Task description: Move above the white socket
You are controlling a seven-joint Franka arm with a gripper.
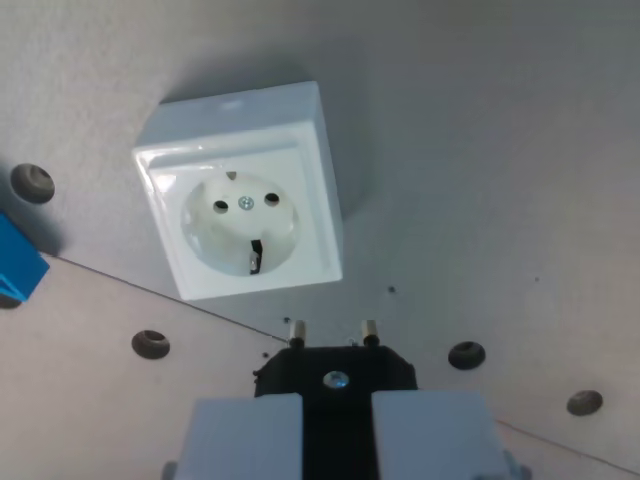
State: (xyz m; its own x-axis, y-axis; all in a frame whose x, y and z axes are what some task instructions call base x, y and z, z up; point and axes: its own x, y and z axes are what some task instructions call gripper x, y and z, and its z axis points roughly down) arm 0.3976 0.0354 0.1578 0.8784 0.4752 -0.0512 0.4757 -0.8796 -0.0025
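The white socket [240,200] is a square box with a round recess, two pin holes and a centre screw, standing on the grey board in the upper left of the wrist view. My gripper [337,425] is at the bottom centre, its two grey fingers [245,438] shut on a black plug [335,372]. The plug's two metal pins [297,329] point up the frame toward the socket. The plug sits below and a little to the wrist view's right of the socket, apart from it.
A blue block [18,265] shows at the left edge. Several round screw holes [150,344] dot the grey board [480,150]. A seam line runs diagonally across the board from left to lower right.
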